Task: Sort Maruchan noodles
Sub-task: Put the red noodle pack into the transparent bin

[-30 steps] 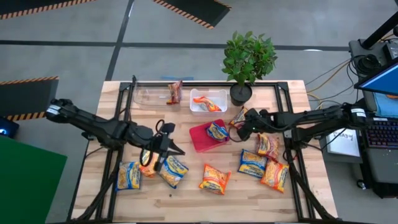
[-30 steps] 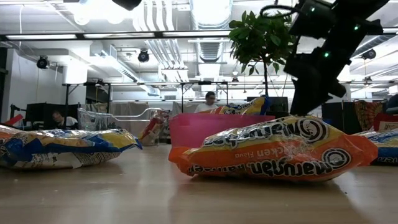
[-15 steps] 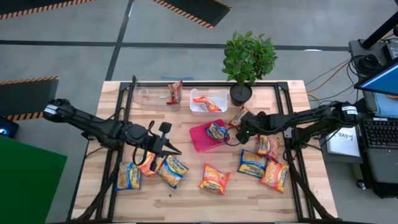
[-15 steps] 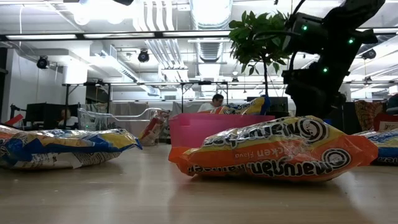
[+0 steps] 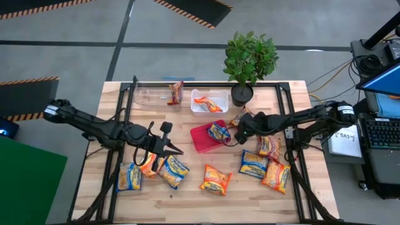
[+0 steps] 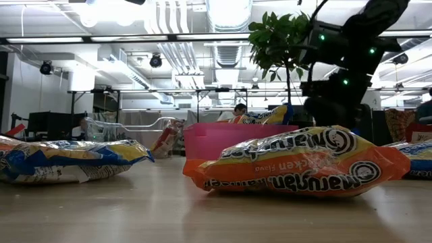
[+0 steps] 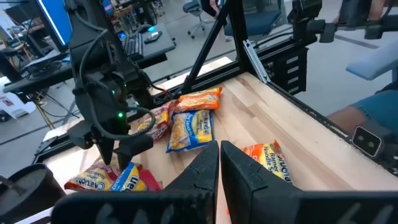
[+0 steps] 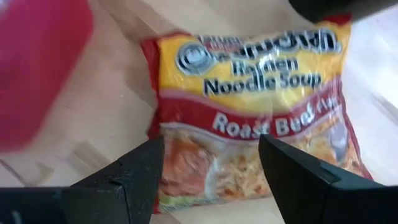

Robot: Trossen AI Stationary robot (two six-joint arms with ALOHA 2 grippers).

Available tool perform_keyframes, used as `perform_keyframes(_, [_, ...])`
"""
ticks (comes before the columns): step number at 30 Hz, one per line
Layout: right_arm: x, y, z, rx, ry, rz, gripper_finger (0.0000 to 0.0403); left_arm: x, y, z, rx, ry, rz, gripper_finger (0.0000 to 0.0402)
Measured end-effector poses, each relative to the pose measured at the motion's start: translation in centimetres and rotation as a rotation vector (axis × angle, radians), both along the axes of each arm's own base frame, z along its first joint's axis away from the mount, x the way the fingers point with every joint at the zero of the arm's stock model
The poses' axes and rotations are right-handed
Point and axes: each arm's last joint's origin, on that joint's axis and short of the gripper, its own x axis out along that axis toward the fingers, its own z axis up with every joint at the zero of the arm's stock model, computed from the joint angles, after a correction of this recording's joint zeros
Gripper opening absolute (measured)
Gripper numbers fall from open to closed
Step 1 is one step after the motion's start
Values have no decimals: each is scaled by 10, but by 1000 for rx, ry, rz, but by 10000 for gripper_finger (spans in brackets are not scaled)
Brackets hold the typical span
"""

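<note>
Wooden table in a lab hall, seen from above; a potted plant stands at 12 o'clock. Three trays lie along the far half: a clear tray at 11 o'clock holding one packet, a white tray beside it with an orange one, and a red tray at centre with a blue-and-yellow one. The remaining noodles are loose: a cluster at 8 o'clock, one orange packet at 6 o'clock, and several at 4 o'clock.

Your right tool hangs released, fingers spread, directly over a reddish roast-beef packet just beside the red tray's 3 o'clock edge. Your left tool waits above the 8 o'clock cluster, fingers clenched on nothing.

Risks, as judged from here: the packet is flat and crinkly, so the fingers may skid off its film or pinch only a corner. It lies close to the red tray; a descending finger could strike the rim and shift the tray. Watch also the wooden seam beneath it.
</note>
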Motion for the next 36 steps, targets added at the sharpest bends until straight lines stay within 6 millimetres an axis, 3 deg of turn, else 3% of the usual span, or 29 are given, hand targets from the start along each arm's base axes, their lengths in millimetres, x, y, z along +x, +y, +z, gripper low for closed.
perform_keyframes(6, [6,0,3,-6,-32,9,249,-1,0,-10,8,12,6,0])
perform_keyframes(11, [11,-1,-10,-6,-6,11,249,-2,1,-23,6,2,5,0])
perform_keyframes(18, [18,-2,-28,-46,44,-8,237,-2,1,-24,-3,-18,6,0])
perform_keyframes(30, [13,-2,-20,-15,30,-7,45,-3,1,-28,59,-13,-18,0])
perform_keyframes(36, [1,0,-2,1,11,-1,17,-4,-1,-28,80,-17,-89,0])
